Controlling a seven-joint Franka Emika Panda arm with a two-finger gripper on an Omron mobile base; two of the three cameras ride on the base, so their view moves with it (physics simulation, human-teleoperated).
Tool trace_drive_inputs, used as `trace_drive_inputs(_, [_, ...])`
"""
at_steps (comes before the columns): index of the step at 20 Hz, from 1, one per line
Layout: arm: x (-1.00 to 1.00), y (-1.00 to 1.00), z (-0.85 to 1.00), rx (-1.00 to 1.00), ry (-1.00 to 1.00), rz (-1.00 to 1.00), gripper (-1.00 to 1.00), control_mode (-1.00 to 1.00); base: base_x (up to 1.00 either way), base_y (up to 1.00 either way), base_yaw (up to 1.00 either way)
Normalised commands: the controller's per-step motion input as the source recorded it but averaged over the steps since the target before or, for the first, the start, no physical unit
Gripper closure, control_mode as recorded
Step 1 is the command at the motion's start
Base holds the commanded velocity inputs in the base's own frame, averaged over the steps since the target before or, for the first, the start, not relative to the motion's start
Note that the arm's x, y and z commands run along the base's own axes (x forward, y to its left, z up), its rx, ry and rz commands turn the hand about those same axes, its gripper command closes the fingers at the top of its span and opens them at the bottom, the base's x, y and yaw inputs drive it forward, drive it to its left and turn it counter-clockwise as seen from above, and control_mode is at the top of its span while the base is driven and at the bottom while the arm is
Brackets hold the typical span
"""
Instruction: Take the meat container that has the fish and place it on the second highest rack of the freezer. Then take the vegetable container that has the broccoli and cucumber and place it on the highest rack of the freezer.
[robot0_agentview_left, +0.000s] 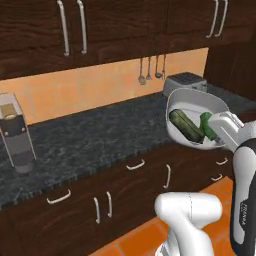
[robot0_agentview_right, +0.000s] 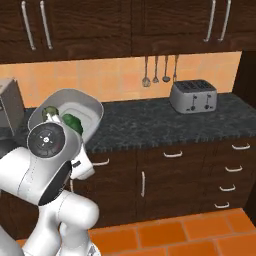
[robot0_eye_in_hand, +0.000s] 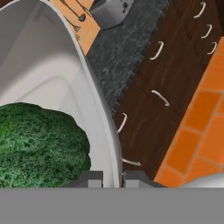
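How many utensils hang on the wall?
4 in the right base view: a spoon, a second, a third, a fourth, side by side above the toaster.

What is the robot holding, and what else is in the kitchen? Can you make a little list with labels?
held thing: bowl, lifted off the counter and tipped
how held: gripper with jaws shut on the bowl's rim
in the bowl: cucumber and broccoli
counter: dark speckled stone
on the counter: toaster
on the wall: hanging utensils
below the counter: dark wood cabinets
floor: orange tiles
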Motion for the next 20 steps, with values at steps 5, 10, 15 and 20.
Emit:
trace_drive_inputs(5, [0.0,0.0,0.0,0.0,0.0,0.0,1.0,1.0,-0.28,-0.9,-0.5])
trace_drive_inputs(10, [0.0,0.0,0.0,0.0,0.0,0.0,1.0,1.0,-0.19,-0.97,-0.3])
trace_drive_inputs(15, [0.0,0.0,0.0,0.0,0.0,0.0,1.0,1.0,-0.21,-0.83,-0.14])
trace_drive_inputs(20, [0.0,0.0,0.0,0.0,0.0,0.0,1.0,1.0,-0.21,-1.0,-0.27])
